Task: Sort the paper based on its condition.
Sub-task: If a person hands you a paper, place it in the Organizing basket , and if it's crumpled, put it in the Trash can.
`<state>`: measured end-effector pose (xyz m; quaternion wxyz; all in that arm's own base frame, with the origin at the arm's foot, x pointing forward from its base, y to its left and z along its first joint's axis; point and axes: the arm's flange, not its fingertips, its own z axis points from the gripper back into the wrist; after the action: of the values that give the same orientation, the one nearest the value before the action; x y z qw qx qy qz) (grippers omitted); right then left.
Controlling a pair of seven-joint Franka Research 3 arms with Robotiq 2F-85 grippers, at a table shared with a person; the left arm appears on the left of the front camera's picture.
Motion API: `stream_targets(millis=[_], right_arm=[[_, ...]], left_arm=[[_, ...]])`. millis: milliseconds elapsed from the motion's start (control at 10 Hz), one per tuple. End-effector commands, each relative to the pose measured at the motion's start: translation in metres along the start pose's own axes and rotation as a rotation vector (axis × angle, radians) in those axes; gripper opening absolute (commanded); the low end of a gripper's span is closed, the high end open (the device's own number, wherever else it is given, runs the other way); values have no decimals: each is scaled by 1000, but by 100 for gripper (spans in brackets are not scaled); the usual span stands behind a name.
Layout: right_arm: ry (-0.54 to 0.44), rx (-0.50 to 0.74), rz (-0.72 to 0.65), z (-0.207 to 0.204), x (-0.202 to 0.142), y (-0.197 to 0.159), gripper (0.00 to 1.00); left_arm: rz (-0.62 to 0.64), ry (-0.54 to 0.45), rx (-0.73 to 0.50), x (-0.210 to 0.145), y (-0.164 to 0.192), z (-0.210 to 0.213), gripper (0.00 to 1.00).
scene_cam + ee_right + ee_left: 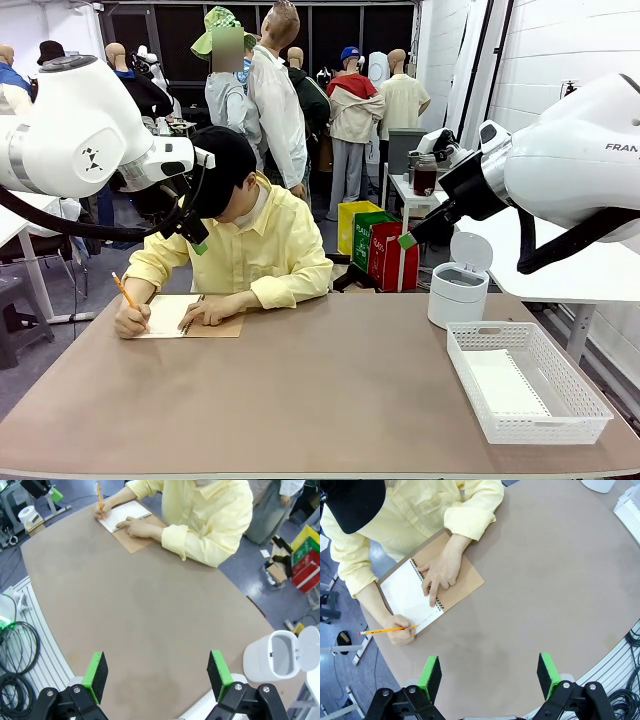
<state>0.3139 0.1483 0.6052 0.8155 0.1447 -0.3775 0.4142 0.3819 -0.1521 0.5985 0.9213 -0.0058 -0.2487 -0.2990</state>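
Counter (pixel 330 400): brown, matte, round-cornered top. The robot's left hand (pixel 489 666) hangs above the near part of the counter with its green pads far apart and nothing between them. The robot's right hand (pixel 156 664) is spread equally wide and holds nothing, above the brown surface. Far side: a person (pixel 245 240) in a yellow shirt and black cap bends over an open spiral-bound notebook (pixel 190 317) with a tan cover. One hand lies on the tan cover, its fingers at the spiral binding, and the other fist grips an orange pencil (pixel 127 295) with its tip on the page. Right end of the counter: a rectangular white plastic lattice basket (pixel 545 428). A plain white sheet of paper (pixel 505 385) seems to lie flat on its bottom, though its edges are hard to make out. Just behind the basket stands a white cylindrical bin (pixel 455 300) with its flip lid up. Room: a white block wall (pixel 560 50) at right. Yellow, green and red boxes (pixel 385 250) sit on the grey floor (pixel 240 580) behind the person. Black cables (pixel 17 645) coil beside the counter's edge.
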Motion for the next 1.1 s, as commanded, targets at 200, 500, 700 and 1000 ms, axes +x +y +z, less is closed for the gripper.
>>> stream_targets(millis=[200,500,700,1000], right_arm=[[7,11,5,0,1,1,100],[7,11,5,0,1,1,100],[7,11,5,0,1,1,100],[7,11,5,0,1,1,100]], left_arm=[[-1,-2,2,0,2,1,100],[-1,-2,2,0,2,1,100],[-1,-2,2,0,2,1,100],[-1,-2,2,0,2,1,100]])
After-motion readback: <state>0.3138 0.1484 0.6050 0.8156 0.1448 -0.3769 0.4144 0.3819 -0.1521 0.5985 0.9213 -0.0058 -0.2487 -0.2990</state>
